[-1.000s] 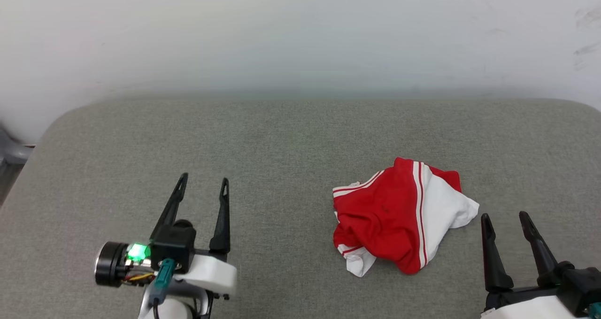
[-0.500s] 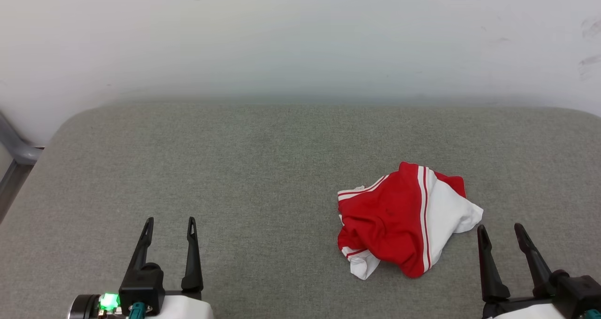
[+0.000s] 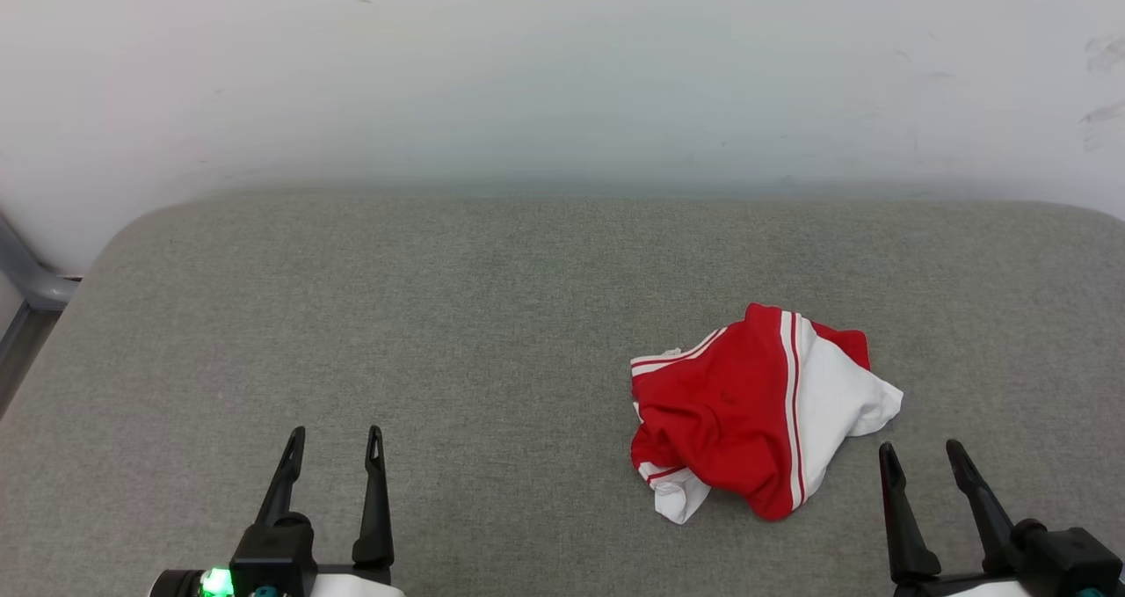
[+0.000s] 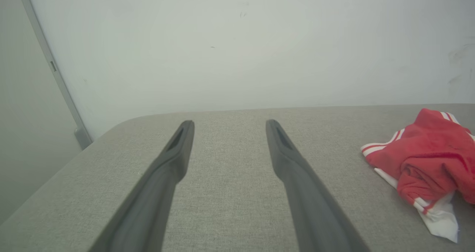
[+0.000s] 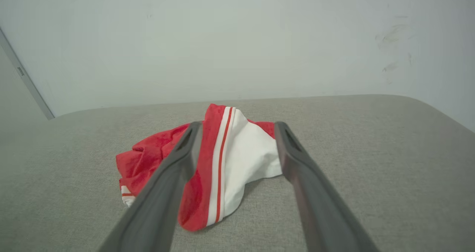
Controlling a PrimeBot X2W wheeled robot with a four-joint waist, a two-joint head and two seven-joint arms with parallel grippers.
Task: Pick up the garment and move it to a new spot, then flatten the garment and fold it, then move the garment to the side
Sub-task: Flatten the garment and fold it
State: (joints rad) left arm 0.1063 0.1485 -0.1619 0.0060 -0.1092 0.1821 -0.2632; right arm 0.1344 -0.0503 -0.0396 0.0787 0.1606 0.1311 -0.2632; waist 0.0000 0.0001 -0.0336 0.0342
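the biggest shift over the last second is the left gripper (image 3: 337, 432), which has pulled back from the middle of the grey padded surface (image 3: 492, 316) to the near edge of the head view, fingers apart and holding nothing. the right gripper (image 3: 920, 447) has sunk back a little too, its fingers likewise spread and empty, just short of the garment (image 3: 729, 412). the garment itself has not moved on the surface (the slight slide of the whole picture is the camera). both arms look parked, so the task is likely at its very start, with the pick-up not yet begun.

the garment lies crumpled in a heap on the right half of the surface. most of it is bright red body cloth, bunched and creased. a white sleeve (image 3: 839, 399) spills toward the right gripper, edged by red-and-white striped trim (image 3: 791, 386). a small white corner (image 3: 678, 496) pokes out at the near left.
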